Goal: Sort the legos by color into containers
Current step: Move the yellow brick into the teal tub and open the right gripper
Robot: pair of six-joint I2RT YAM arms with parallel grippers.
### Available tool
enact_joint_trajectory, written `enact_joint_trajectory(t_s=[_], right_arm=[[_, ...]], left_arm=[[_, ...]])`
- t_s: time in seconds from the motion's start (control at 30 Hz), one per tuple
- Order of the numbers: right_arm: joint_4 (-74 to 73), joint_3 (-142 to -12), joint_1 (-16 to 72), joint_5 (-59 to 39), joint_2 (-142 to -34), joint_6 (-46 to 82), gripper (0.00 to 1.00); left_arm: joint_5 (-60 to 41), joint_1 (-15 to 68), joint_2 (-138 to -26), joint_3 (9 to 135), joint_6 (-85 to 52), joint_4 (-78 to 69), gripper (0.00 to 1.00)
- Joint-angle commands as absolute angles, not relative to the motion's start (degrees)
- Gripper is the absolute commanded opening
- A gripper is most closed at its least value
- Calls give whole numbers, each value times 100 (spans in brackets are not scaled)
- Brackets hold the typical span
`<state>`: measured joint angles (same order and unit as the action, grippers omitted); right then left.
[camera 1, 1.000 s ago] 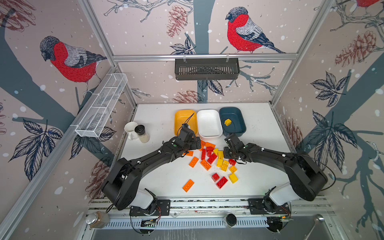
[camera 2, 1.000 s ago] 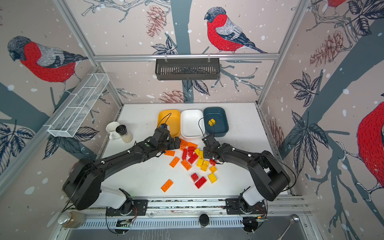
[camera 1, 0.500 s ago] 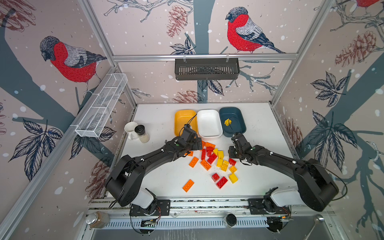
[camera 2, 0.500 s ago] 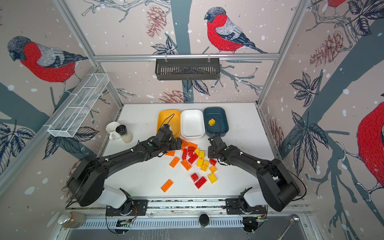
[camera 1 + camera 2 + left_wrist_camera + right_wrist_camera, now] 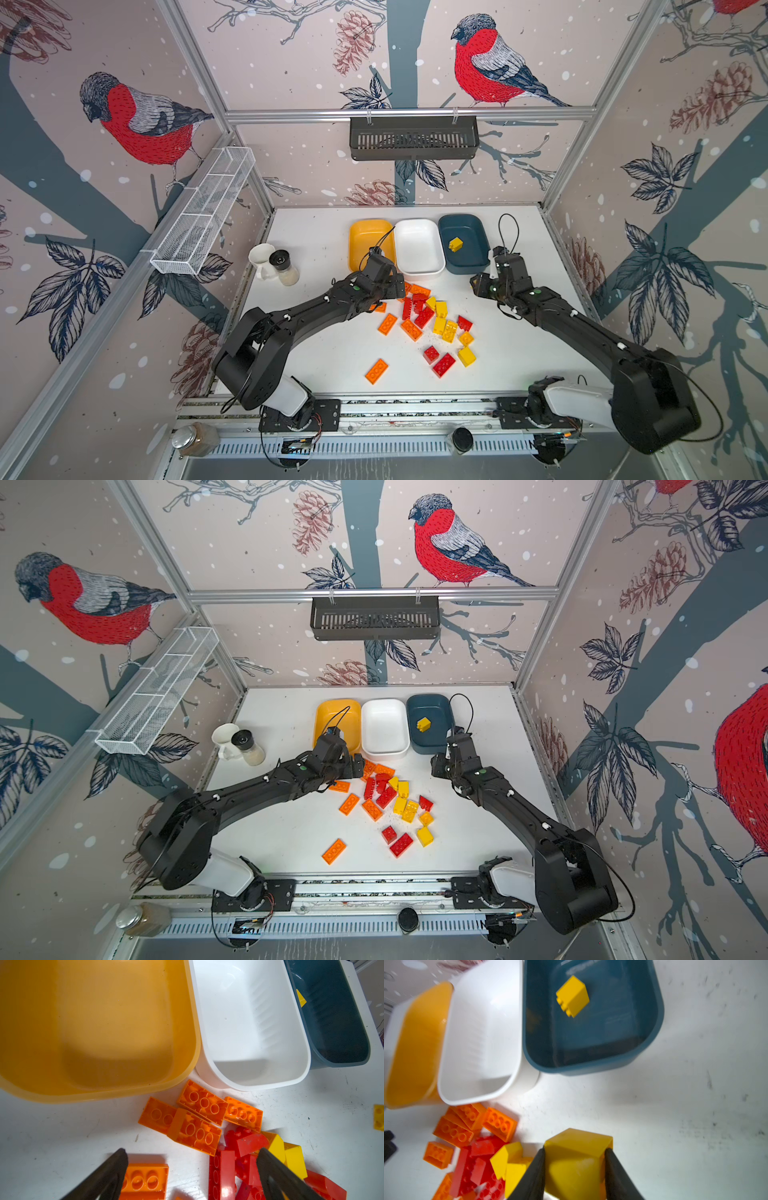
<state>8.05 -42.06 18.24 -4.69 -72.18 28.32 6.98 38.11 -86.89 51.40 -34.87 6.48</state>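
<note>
Red, orange and yellow legos point(image 5: 428, 320) lie heaped mid-table in front of three containers: yellow-orange point(image 5: 352, 245), white point(image 5: 419, 272) and teal point(image 5: 482, 249). One yellow lego point(image 5: 455, 244) lies in the teal tub. My left gripper point(image 5: 193, 1154) is open and low over the pile's orange and red bricks point(image 5: 195, 1134), holding nothing; in a top view it point(image 5: 395, 286) sits by the white tub's near corner. My right gripper point(image 5: 574, 1151) is shut on a chunky yellow lego point(image 5: 577, 1159), off the pile, just short of the teal tub point(image 5: 591, 1043).
A white mug point(image 5: 261, 258) and a black-lidded jar point(image 5: 283, 267) stand at the table's left. One orange plate point(image 5: 376, 371) lies apart near the front. A wire mesh basket point(image 5: 203, 216) hangs on the left wall, a black slotted basket point(image 5: 413, 137) on the back rail.
My right gripper has left the pile and moved right and back toward the teal tub with the yellow lego. The left gripper has edged toward the pile.
</note>
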Motion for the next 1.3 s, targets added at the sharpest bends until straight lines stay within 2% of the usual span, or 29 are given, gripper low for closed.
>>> enact_joint_trajectory(t_s=[0.0, 0.17, 0.37, 0.53, 0.7, 0.73, 0.77, 0.9, 1.1, 1.27], right_arm=[[359, -4628, 1543, -966, -7595, 2597, 38], [379, -5561, 1312, -858, -8642, 2413, 42], [690, -6433, 1303, -670, -9379, 2401, 73], [690, -6258, 1310, -562, -9049, 2416, 81], [551, -5603, 1310, -403, -8233, 2510, 89], [484, -5399, 1310, -357, -8017, 2538, 92], [390, -5181, 1310, -299, -7762, 2570, 100], [131, -4323, 1197, -208, -6762, 2887, 100], [76, -3481, 702, -1420, -5518, 3412, 99], [492, -3229, 379, -1875, -4903, 3586, 99]], left_arm=[[516, 3822, -8753, 5188, -3460, 511, 97], [324, 3823, -8898, 5201, -3465, 498, 97], [266, 3867, -9057, 5293, -3471, 587, 97], [281, 3906, -9114, 5343, -3487, 624, 97], [290, 3955, -9231, 5430, -3480, 701, 97], [290, 3971, -9268, 5464, -3465, 712, 97], [299, 3986, -9310, 5505, -3449, 728, 97], [419, 4038, -9499, 5666, -3427, 847, 97], [595, 4129, -9690, 5687, -3612, 838, 93], [572, 4155, -10019, 6039, -3573, 998, 89]])
